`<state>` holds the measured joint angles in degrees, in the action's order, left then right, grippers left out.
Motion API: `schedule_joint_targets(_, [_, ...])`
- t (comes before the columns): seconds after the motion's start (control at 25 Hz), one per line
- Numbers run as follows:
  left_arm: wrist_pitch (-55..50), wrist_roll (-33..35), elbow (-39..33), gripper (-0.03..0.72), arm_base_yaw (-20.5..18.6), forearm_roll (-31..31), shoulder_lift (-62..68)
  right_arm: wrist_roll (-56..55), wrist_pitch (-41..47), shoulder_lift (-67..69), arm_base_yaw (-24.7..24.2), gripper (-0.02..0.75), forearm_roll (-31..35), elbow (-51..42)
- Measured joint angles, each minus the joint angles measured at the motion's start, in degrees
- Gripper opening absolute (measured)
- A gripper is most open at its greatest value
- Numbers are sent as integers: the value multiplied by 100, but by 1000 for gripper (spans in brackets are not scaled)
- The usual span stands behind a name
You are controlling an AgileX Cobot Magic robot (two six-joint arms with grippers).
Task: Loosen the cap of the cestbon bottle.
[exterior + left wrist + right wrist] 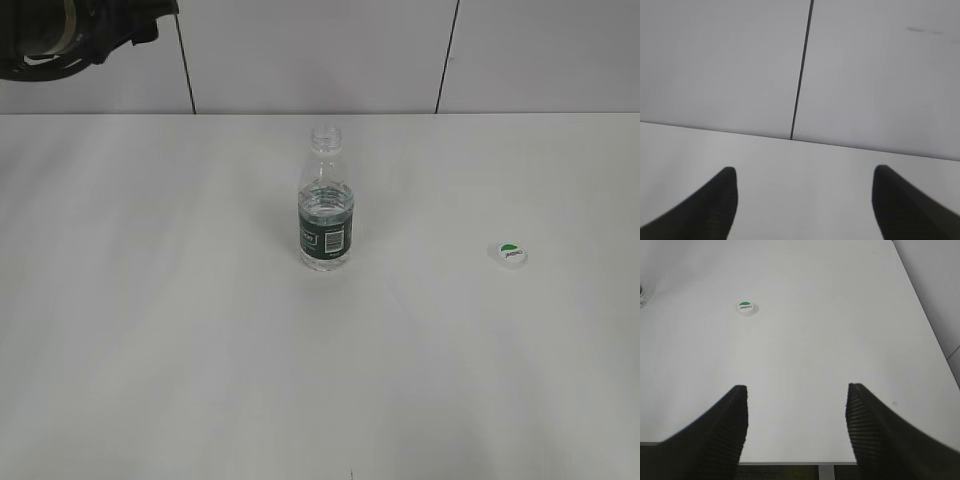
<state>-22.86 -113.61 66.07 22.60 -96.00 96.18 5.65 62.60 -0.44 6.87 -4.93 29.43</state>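
Note:
The cestbon bottle (326, 205) stands upright at the middle of the white table, clear with a dark green label, its neck open with no cap on it. A sliver of it shows at the left edge of the right wrist view (642, 296). The cap (508, 253), white with a green half-circle, lies flat on the table to the bottle's right, and shows in the right wrist view (745, 307). My left gripper (802, 172) is open and empty over the table's far part, facing the wall. My right gripper (796, 389) is open and empty, above the table's near edge, well back from the cap.
A dark piece of arm hardware (70, 35) sits at the top left of the exterior view. The table (200, 350) is white, with a panelled wall (740, 60) behind it. The table's right edge (920, 315) and near edge show in the right wrist view.

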Motion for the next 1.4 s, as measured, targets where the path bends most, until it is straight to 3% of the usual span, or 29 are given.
schedule_joint_targets(0.28, [201,593,-5,512,-52,102,0,0,0,0,0,473,0,0])
schedule_joint_targets(0.44, [614,1247,-5,512,-210,878,0,0,0,0,0,473,0,0])
schedule_joint_targets(0.56, [541,2713,-5,512,-287,1966,0,0,0,0,0,473,0,0])
schedule_joint_targets(0.68, [533,4693,-5,512,-306,3469,0,0,0,0,0,473,0,0])
schedule_joint_targets(0.92, [101,7974,-5,512,-325,6319,-48,0,0,0,0,473,0,0])
schedule_joint_targets(1.04, [-109,9019,-5,512,-345,7277,-207,0,0,0,0,473,0,0])
schedule_joint_targets(1.16, [-438,9335,-5,512,-517,7687,-348,0,0,0,0,473,0,0])
schedule_joint_targets(1.4, [-1577,9544,-5,512,-893,7728,-605,0,0,0,0,473,0,0])
